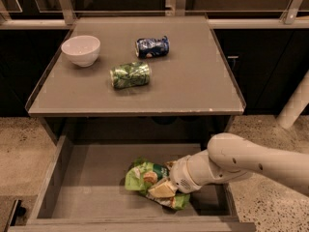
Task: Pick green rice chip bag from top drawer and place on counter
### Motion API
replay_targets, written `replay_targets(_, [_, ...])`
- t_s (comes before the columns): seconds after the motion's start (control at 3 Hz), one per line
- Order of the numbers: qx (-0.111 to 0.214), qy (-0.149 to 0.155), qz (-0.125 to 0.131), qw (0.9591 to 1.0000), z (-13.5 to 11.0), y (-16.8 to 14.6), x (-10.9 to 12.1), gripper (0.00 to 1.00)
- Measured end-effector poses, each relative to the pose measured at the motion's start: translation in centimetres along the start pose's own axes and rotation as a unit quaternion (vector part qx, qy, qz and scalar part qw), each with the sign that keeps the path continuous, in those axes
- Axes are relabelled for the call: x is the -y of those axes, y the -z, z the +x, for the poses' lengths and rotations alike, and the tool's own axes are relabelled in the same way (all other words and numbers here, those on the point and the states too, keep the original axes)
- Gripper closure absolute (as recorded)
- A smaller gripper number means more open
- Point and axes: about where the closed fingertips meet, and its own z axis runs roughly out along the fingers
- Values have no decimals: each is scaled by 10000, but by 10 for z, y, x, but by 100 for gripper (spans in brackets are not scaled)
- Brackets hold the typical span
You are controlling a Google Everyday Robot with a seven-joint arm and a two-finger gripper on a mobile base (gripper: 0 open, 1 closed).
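The green rice chip bag (145, 176) lies crumpled in the open top drawer (87, 187), toward its right front. My white arm reaches in from the right, and its gripper (168, 185) is down on the bag's right part, its tan fingers showing in front of the wrist. The counter (193, 81) is the grey tabletop above the drawer.
On the counter stand a white bowl (80, 50) at the back left, a dark green crushed can (130, 75) in the middle and a blue can (152, 47) behind it. A white post (295, 103) stands at the right. Speckled floor surrounds the table.
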Motion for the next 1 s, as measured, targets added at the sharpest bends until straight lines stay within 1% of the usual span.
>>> replay_targets(0.33, [191, 48, 188, 9996, -10, 31, -14, 100])
replay_targets(0.67, [366, -57, 673, 9970, -21, 89, -49, 100])
replay_targets(1.0, [299, 64, 1157, 9928, -49, 148, -82, 100])
